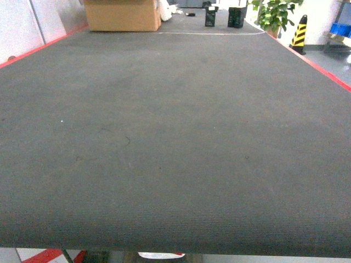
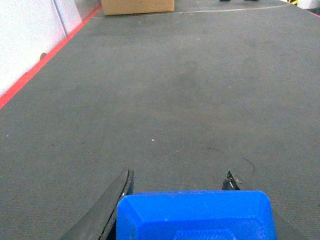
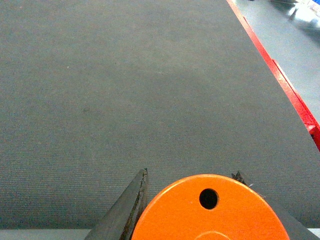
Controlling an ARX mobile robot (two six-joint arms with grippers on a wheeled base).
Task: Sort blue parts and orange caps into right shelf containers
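Note:
In the left wrist view my left gripper (image 2: 180, 174) is shut on a blue part (image 2: 195, 215), a bright blue block that fills the gap between the two dark fingers (image 2: 112, 205). The right wrist view shows my right gripper (image 3: 191, 173) shut on an orange cap (image 3: 175, 215), whose flat top with a small hole faces the camera. Both are held above the grey mat (image 1: 175, 137). Neither gripper shows in the head view. A blue right shelf container (image 1: 341, 28) peeks in at the far right edge, on a rack beyond the mat.
The grey mat has red borders on its left (image 1: 38, 49) and right (image 1: 318, 68). At its far end stand a cardboard box (image 1: 122, 15) and two black objects (image 1: 237, 16). A potted plant (image 1: 274, 13) and a yellow-black cone (image 1: 299, 33) stand at the far right.

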